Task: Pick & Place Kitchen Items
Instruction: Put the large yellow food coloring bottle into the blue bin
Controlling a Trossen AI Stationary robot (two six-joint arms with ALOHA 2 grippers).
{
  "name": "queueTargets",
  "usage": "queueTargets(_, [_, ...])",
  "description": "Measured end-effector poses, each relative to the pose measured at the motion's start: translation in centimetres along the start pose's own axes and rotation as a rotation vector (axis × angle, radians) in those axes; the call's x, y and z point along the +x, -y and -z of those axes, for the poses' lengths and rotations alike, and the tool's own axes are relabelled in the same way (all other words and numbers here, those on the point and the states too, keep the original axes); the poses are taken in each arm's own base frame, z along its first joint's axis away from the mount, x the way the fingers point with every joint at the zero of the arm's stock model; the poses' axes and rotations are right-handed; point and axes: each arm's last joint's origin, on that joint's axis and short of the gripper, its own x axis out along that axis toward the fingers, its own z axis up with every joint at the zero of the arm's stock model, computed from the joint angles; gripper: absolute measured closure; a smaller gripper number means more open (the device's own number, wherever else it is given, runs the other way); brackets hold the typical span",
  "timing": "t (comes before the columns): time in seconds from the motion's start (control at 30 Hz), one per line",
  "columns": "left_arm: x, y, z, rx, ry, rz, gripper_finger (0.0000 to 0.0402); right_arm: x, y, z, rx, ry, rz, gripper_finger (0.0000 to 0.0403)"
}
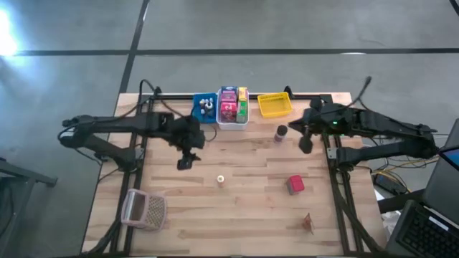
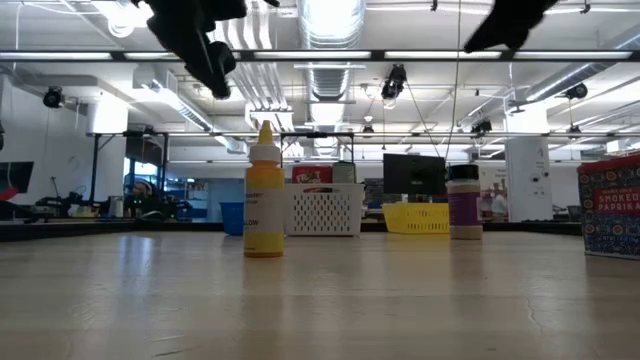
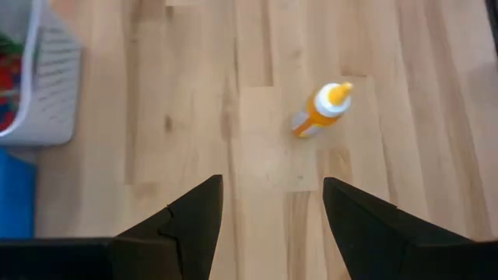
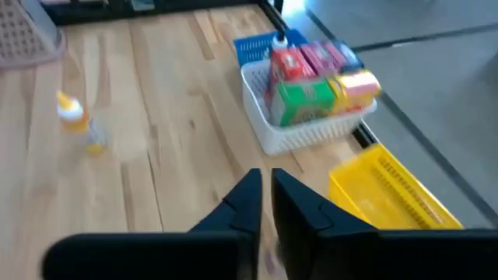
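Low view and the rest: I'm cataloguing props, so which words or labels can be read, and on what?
"SMOKED PAPRIKA": on the dark box at the low view's right edge.
Boxes in the white bin: print too blurred to read.
Yellow bottle and jar: no readable label.

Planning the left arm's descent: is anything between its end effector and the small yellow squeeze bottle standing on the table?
Nothing visible: the left end effector hangs open above bare wood, the yellow squeeze bottle just ahead.
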Motion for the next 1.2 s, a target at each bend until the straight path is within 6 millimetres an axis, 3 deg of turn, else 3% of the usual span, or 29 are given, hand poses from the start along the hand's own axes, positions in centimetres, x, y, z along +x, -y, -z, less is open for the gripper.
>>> queueTargets(0.1, [1.0,0.7,1.1,0.030,0.027,0.013,0.0175,-2.0,0.5,1.3,-0.009,0.002,-0.001,0.0391])
queueTargets(0.33, [2.3,0.9,2.0,0.041,0.076,0.015,0.0175,-6.1,1.8,5.1,0.007,0.110,0.008,0.0394])
queueTargets(0.57, [2.4,1.0,1.9,0.077,0.091,0.019,0.0176,-7.4,2.7,9.9,-0.002,0.174,0.069,0.0394])
queueTargets(0.87, [3.4,1.9,1.5,0.112,0.108,0.100,0.0177,-10.1,3.4,11.3,0.091,0.333,0.049,0.0394])
queueTargets(1.2, [6.8,4.2,2.2,0.169,0.177,0.112,0.0177,-11.0,3.7,12.1,0.108,0.396,0.042,0.0394])
